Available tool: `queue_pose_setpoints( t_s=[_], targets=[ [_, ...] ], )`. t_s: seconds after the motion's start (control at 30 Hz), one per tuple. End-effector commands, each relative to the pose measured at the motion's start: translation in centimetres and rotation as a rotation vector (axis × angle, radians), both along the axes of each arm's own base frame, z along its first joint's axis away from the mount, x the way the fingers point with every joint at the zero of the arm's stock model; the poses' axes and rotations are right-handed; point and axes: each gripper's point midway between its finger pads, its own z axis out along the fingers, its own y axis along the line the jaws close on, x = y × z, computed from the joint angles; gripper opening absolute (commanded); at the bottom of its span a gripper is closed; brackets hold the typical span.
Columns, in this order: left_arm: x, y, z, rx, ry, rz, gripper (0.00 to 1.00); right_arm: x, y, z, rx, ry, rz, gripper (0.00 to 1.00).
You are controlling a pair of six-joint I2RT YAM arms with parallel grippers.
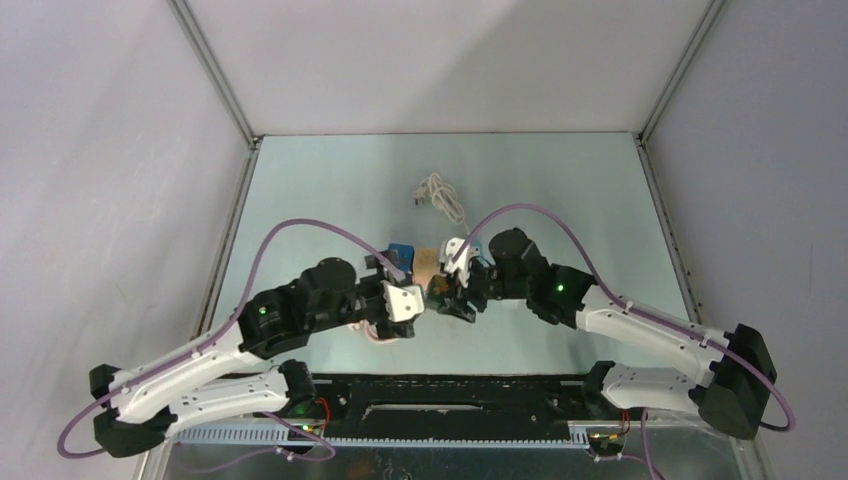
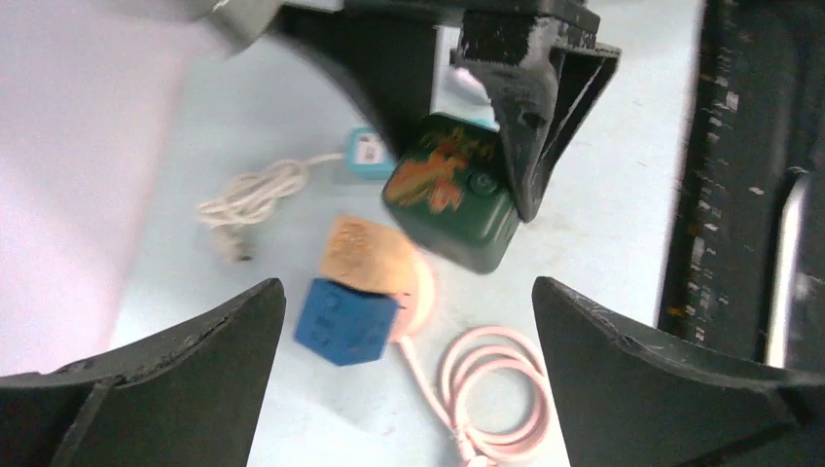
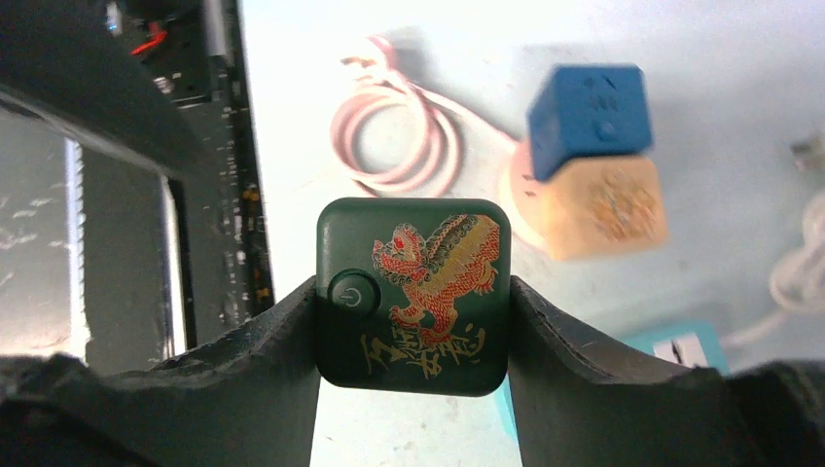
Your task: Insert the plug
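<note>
Right gripper (image 3: pixel 413 311) is clamped on the green cube (image 2: pixel 452 195), one finger flat on each side wall, printed face w/ the power button turned to the wrist cam; cube seems lifted clear of the table (image 2: pixel 623 224); left gripper (image 2: pixel 406 292) stands wide, nothing in it, facing the green cube from near by; just beside the green cube, on the left arm's side, sit the blue cube (image 2: pixel 345 319) and tan cube (image 2: pixel 365 255), touching each other, w/ the pink cable (image 2: pixel 496 389) coiled near them; a teal box (image 2: pixel 365 154) lies just beside the green cube and the white cable (image 2: pixel 258 190) seems to run from it; the plug (image 2: pixel 232 248) is the loose end of that cable, on the table, well apart from the green cube on its far side, touched by neither arm. Risks, as I judge them: grip is on smooth side walls only, so the cube could twist or slip when a plug is pushed in, esp. w/ nothing bracing it; socket face isn't visible in any view, so it may be turned away from the plug and need re-orienting; left gripper reaching for the plug has to pass the blue and tan cubes and could knock them; the bundled cable could snag or drag the teal box along. Plug lies flat, long axis approx along the table surface; prongs prob point away from the bundle, but too small and blurred to say for sure.
</note>
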Motion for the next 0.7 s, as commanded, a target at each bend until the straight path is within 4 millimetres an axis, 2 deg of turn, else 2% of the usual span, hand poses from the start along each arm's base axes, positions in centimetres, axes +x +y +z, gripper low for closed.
queue_pose_setpoints(
  t_s=[0.0,0.13,0.3,0.5,0.67],
  targets=[
    [2.8,2.5,3.2,-0.140,-0.088,0.237,1.00,3.9,-1.5,3.9,0.108,0.029,-0.210,0.00],
    [3.6,4.4,2.4,-0.180,-0.071,0.364,1.00,8.0,-4.1,4.4,0.162,0.154,-0.521,0.00],
    [4.3,6.8,0.7,-0.216,-0.035,0.529,1.00,12.1,-7.7,3.8,0.203,0.328,-0.870,0.00],
    [4.3,9.2,-0.6,-0.258,0.022,0.667,1.00,14.7,-10.2,0.9,0.183,0.495,-1.081,0.00],
    [4.0,9.9,-1.5,-0.323,0.075,0.717,1.00,16.6,-11.0,-0.9,0.152,0.496,-1.201,0.00]
  ],
)
